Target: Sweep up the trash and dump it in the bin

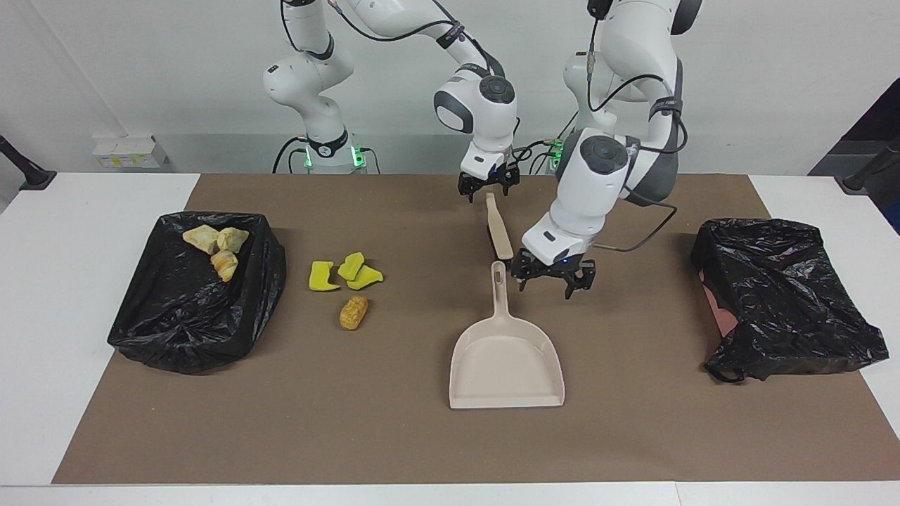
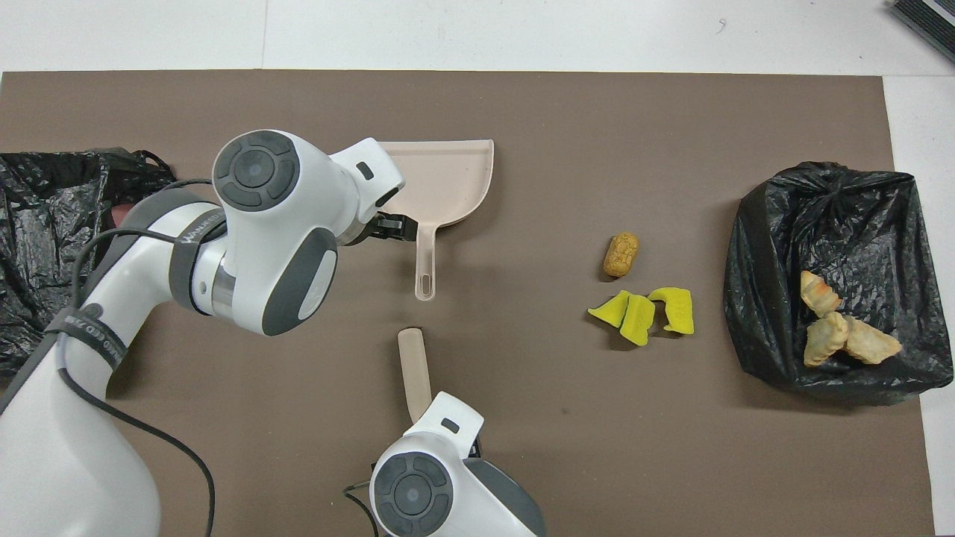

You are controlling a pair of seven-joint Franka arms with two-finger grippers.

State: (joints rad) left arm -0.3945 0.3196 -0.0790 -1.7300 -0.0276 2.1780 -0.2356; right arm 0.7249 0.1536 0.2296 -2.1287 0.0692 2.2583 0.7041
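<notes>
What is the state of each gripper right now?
Left gripper: open, empty, beside the dustpan handle.
Right gripper: open, over the end of the beige stick.

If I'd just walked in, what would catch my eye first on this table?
Probably the three bright yellow sponge pieces lying on the brown mat, with an orange-brown lump beside them, next to a black-lined bin that holds three pale crusty lumps. Mid-table lies a beige dustpan, and the left gripper hangs beside its handle.
</notes>
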